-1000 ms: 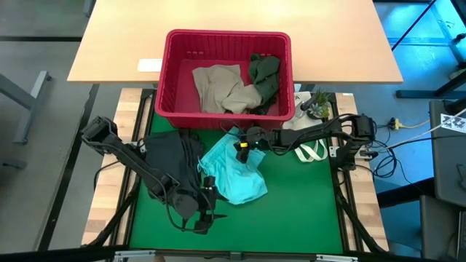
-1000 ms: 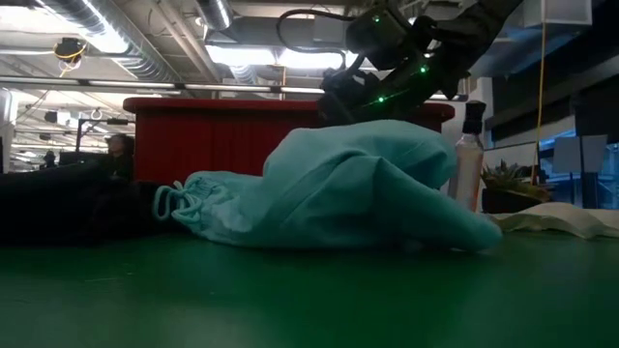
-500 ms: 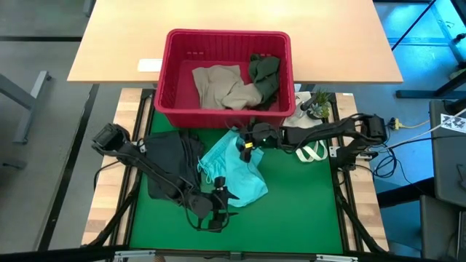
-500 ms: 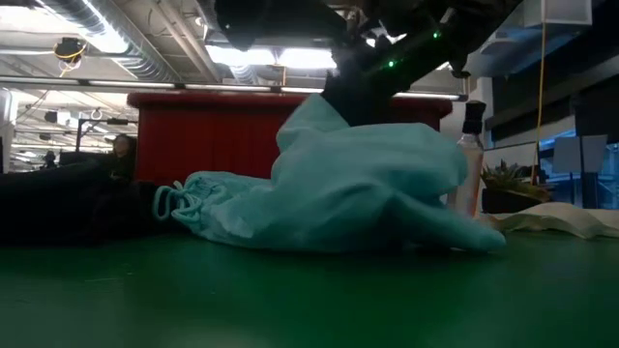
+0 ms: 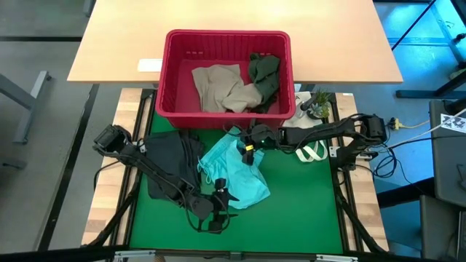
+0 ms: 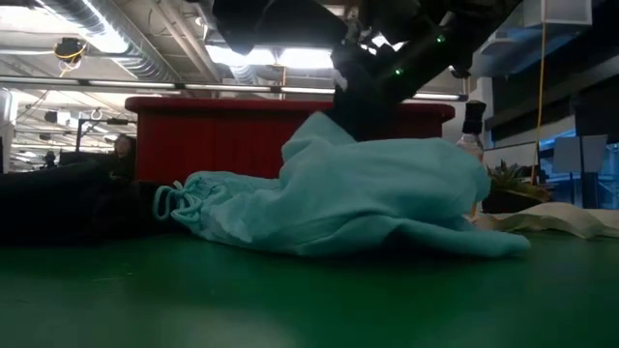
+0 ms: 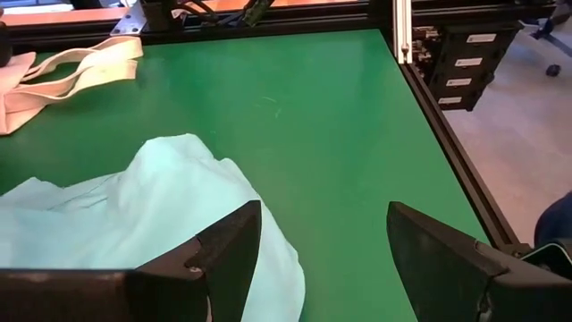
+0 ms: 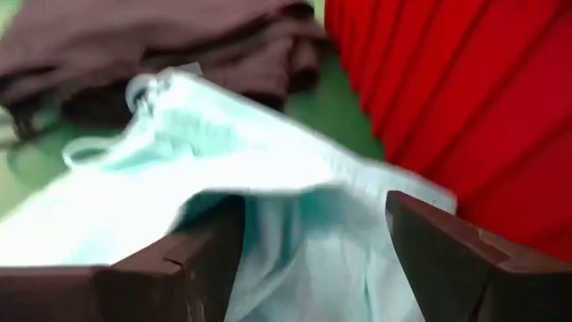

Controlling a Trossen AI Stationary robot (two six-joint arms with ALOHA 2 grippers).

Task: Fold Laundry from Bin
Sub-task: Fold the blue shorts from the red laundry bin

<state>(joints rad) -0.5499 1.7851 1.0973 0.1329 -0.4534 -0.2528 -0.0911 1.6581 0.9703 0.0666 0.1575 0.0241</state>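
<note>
A light teal garment [image 5: 237,175] lies bunched in the middle of the green mat, with a raised peak [image 6: 311,124] at its far side. My right gripper [image 5: 244,149] stands open over that far edge, cloth [image 8: 304,179] between its fingers. My left gripper [image 5: 222,198] is open and well above the mat at the garment's near edge; in its wrist view the near corner of the garment [image 7: 179,206] lies just ahead. A black garment [image 5: 169,156] lies flat on the mat to the left. The red bin [image 5: 169,73] beyond holds a beige-tan [image 5: 218,87] and a dark olive [image 5: 263,73] garment. My right gripper has its two fingers [image 8: 179,259] on either side of the teal garment's far hemmed edge [image 8: 268,134], coming slanting down from the table's right. The cloth rises to a peak right below it; I cannot tell whether the fingers touch it.
A white cloth bag with loop handles [image 5: 309,151] lies on the mat's right side. A spray bottle [image 6: 471,145] and a small plant [image 5: 318,105] stand at the far right. Bare green mat [image 5: 291,211] lies to the near right.
My left gripper has come down and toward the table's right, up to the teal garment's near edge. Under my right gripper the garment's round top was drawn up into a peak. It then sank a little, and the garment's right part spread out along the mat.
</note>
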